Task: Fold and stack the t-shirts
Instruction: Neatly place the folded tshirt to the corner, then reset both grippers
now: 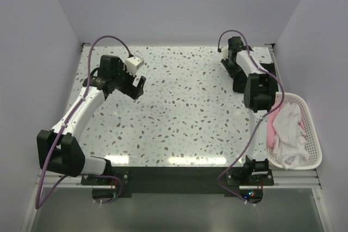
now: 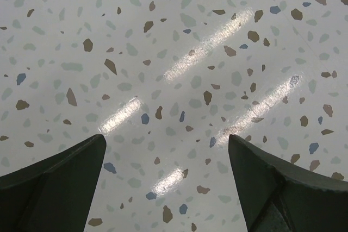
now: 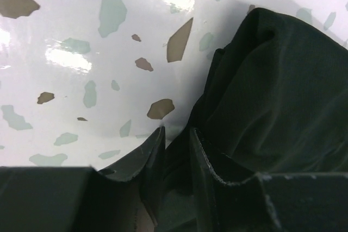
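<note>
My right gripper (image 3: 176,130) is low over the table at the back right (image 1: 230,64), its jaws nearly closed on a fold of the black t-shirt (image 3: 272,96), which lies bunched on the table to its right. In the top view the black shirt is hard to tell from the dark arm parts. A white t-shirt (image 1: 288,129) and a pink t-shirt (image 1: 270,134) lie crumpled in the white basket (image 1: 312,129). My left gripper (image 2: 166,137) is open and empty above bare table at the back left (image 1: 138,82).
The white slatted basket stands at the table's right edge, beside the right arm's elbow. White walls close in the back and both sides. The speckled tabletop (image 1: 185,112) lies between the arms.
</note>
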`<act>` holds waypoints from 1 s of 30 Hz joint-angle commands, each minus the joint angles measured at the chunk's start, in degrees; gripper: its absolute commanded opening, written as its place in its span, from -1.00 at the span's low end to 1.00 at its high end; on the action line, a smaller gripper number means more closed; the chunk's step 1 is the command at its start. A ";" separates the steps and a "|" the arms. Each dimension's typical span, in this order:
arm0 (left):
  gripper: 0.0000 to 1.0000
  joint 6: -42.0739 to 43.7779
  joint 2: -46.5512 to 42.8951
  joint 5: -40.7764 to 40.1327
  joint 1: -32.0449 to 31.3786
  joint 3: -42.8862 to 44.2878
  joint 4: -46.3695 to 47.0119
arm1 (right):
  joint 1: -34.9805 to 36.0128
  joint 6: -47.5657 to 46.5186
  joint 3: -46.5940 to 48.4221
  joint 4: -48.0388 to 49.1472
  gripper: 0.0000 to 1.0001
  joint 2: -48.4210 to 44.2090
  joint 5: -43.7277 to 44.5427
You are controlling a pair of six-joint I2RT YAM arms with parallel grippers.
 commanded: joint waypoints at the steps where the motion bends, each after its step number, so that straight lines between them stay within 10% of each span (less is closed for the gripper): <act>1: 1.00 -0.32 0.43 2.14 0.23 2.00 0.22 | 1.30 -2.53 -0.79 -0.71 -0.40 -3.44 -2.70; 11: 1.00 -8.67 2.98 17.68 10.51 9.47 -3.83 | 7.89 5.19 4.05 -8.88 0.97 -21.37 -16.68; 30: 1.00 -5.59 -16.62 12.52 18.61 -8.36 -4.36 | 9.39 4.94 -44.11 -17.67 0.97 -72.43 -19.25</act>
